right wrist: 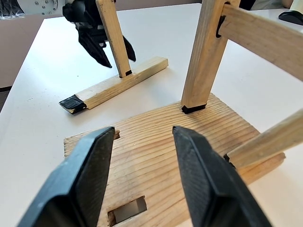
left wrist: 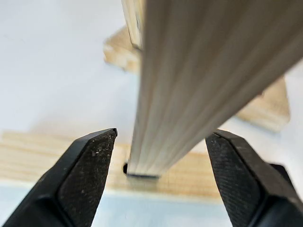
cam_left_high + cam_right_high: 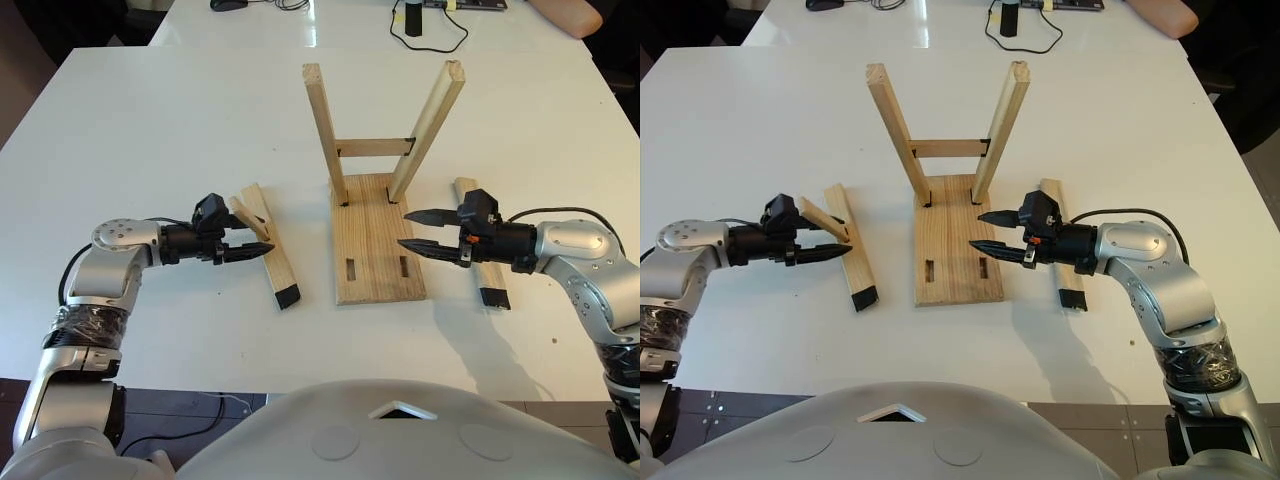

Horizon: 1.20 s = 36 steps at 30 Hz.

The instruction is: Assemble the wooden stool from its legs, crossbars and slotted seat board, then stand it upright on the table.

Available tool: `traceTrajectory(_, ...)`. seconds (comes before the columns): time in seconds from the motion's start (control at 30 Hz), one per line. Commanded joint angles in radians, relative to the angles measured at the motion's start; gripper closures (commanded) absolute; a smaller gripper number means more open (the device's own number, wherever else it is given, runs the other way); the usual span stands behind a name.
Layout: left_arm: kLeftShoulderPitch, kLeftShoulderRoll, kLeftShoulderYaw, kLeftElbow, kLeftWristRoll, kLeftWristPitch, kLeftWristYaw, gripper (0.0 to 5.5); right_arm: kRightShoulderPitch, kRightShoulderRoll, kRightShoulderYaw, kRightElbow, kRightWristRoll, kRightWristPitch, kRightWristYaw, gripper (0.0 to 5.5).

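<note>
Toward table's [image 3: 150,130] left edge, L gripper [image 3: 262,250] gapes around crossbar [image 1: 113,38], not gripping; skewed close could lever it from its leg [image 3: 277,268]. R gripper [image 3: 403,229], open & empty, may bump board [image 3: 372,262].

seat board [image 3: 378,262] flat | leg pair [image 3: 325,130] with crossbar [image 3: 374,147] slotted upright | loose legs [image 3: 282,278] beside

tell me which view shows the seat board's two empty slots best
The left eye view: both empty slots lie unobstructed on the seat board. The right eye view matches it. The right wrist view shows them close up, one partly behind a finger of the right gripper.
</note>
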<state>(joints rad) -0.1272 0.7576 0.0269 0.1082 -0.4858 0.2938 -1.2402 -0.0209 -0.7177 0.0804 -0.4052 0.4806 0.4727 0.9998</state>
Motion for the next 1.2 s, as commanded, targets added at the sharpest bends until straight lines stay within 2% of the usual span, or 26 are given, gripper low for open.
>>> traceTrajectory(0.03, -0.022, 0.02, 0.14, -0.221, -0.159, 0.121, 0.065, 2.11, 0.005, -0.012, -0.007, -0.008, -0.005, -0.004, 0.001, 3.25)
traceTrajectory(0.2, -0.103, 0.005, 0.222, -0.384, -0.311, 0.232, 0.172, 2.11, 0.007, -0.007, -0.01, -0.014, -0.001, -0.002, -0.005, 3.25)
traceTrajectory(0.37, -0.188, -0.038, 0.214, -0.402, -0.309, 0.268, 0.319, 2.11, 0.01, -0.002, -0.006, -0.017, -0.002, -0.002, -0.012, 3.25)
traceTrajectory(0.77, -0.16, -0.064, 0.205, -0.432, -0.314, 0.277, 0.369, 2.11, 0.009, -0.003, -0.009, -0.02, 0.002, -0.001, -0.01, 3.25)
traceTrajectory(0.87, -0.06, -0.106, 0.121, -0.367, -0.207, 0.218, 0.377, 2.11, 0.016, -0.001, -0.008, -0.016, -0.002, -0.005, -0.011, 3.25)
traceTrajectory(1.07, 0.107, -0.288, -0.093, -0.1, -0.002, 0.038, 0.406, 2.11, 0.017, 0.005, 0.004, -0.01, -0.006, -0.007, -0.013, 3.25)
traceTrajectory(1.2, 0.035, -0.286, 0.016, -0.149, -0.12, 0.061, 0.432, 2.11, 0.011, -0.007, -0.009, -0.009, 0.005, -0.001, -0.002, 3.25)
